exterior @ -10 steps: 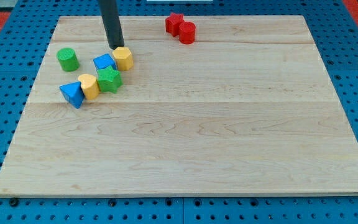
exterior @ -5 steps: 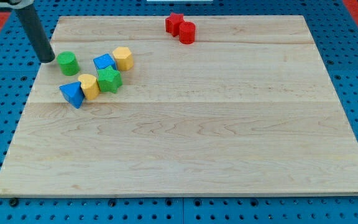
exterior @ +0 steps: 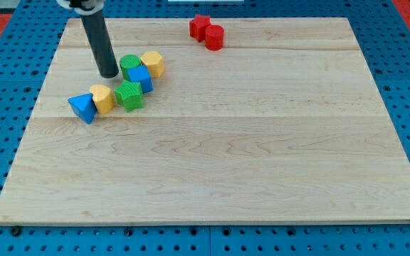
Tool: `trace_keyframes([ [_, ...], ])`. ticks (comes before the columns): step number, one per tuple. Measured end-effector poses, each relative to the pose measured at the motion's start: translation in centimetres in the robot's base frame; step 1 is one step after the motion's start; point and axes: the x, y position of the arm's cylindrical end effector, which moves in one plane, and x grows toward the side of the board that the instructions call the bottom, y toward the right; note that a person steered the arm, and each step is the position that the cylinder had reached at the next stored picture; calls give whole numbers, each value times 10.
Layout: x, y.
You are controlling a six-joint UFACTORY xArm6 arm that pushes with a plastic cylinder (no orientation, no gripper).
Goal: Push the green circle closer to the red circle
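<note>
The green circle (exterior: 129, 65) stands at the board's upper left, pressed against a blue block (exterior: 141, 77) and a yellow hexagon (exterior: 152, 63). My tip (exterior: 109, 73) is just left of the green circle, touching or almost touching it. The red circle (exterior: 214, 36) sits near the top edge, right of centre, beside a red star (exterior: 200, 25). The red circle is far to the right of the green circle.
A green star (exterior: 128, 94), a yellow block (exterior: 102, 98) and a blue triangle (exterior: 83, 107) lie in a row below the tip. The wooden board (exterior: 219, 156) rests on a blue pegboard.
My tip went from the green circle's left and pushed it to the right into the blue block and yellow hexagon, which shifted right too.
</note>
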Motion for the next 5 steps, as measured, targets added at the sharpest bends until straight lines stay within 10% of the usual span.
trace_keyframes([
  [5,-91,61],
])
